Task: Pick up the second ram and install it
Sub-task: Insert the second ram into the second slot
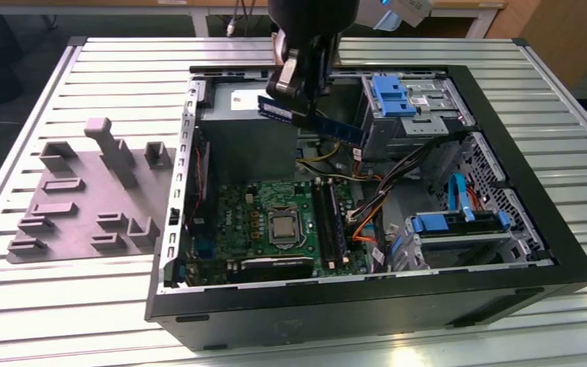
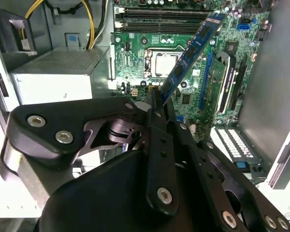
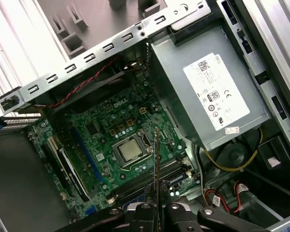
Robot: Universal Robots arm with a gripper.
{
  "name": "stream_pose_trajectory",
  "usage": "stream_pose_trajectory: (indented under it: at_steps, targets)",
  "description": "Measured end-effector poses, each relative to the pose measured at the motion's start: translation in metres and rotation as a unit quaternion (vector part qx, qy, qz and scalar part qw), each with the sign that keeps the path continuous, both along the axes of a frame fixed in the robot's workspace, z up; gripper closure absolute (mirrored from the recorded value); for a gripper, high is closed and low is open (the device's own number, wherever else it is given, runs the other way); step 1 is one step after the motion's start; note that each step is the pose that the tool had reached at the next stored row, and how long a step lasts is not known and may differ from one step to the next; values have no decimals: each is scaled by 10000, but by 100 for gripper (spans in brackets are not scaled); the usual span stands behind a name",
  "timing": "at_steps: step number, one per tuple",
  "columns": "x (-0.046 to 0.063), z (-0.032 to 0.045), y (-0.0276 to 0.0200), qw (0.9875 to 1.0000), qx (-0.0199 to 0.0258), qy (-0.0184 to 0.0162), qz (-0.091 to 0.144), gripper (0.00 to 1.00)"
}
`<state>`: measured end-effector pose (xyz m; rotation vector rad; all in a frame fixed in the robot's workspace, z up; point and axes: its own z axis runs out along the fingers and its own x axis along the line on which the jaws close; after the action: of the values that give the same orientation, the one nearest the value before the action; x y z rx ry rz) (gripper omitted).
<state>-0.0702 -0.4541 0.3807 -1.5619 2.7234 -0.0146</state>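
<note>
- My claw [image 1: 291, 98] hangs above the open computer case [image 1: 538, 267], over its far half, in the exterior view.
- My claw's fingers are pressed tight on the middle part of the second ram [image 1: 319, 122], a thin blue stick with dark chips.
- In the exterior view the second ram juts from both sides of my claw, tilted slightly downward toward that view's right, held in the air above the grey power supply [image 1: 242, 130] and clear of the board below.
- In the second wrist view the second ram [image 2: 191, 50] reaches out from between my black fingers [image 2: 157, 125] over the green motherboard [image 2: 135, 53]; its far tip sits in line with the long black memory slots [image 2: 164, 15], though I cannot tell how high above them it is.
- In the first wrist view the second ram [image 3: 156, 159] appears edge-on as a thin dark line rising from my claw [image 3: 157, 209], beside the silver processor [image 3: 130, 152].
- The case lies on its side on a ribbed metal desk [image 1: 79, 306].
- On the desk to the exterior view's left of the case lies a grey moulded holder [image 1: 89, 191] with upright blocks.
- Blue drive brackets [image 1: 390, 95] sit at the far right of the case, near my claw.
</note>
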Motion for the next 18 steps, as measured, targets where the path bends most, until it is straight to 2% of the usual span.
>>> stream_pose_trajectory:
  at_steps: [4,9,16,17,18]
  targets:
    - [0,-8,0,9994,0,0,-344,86]
    - [0,-21,0,9969,0,0,-784,86]
    - [0,-40,0,9917,0,0,-1284,86]
    - [0,-45,0,9899,0,0,-1416,86]
    - [0,-48,0,9889,0,0,-1487,86]
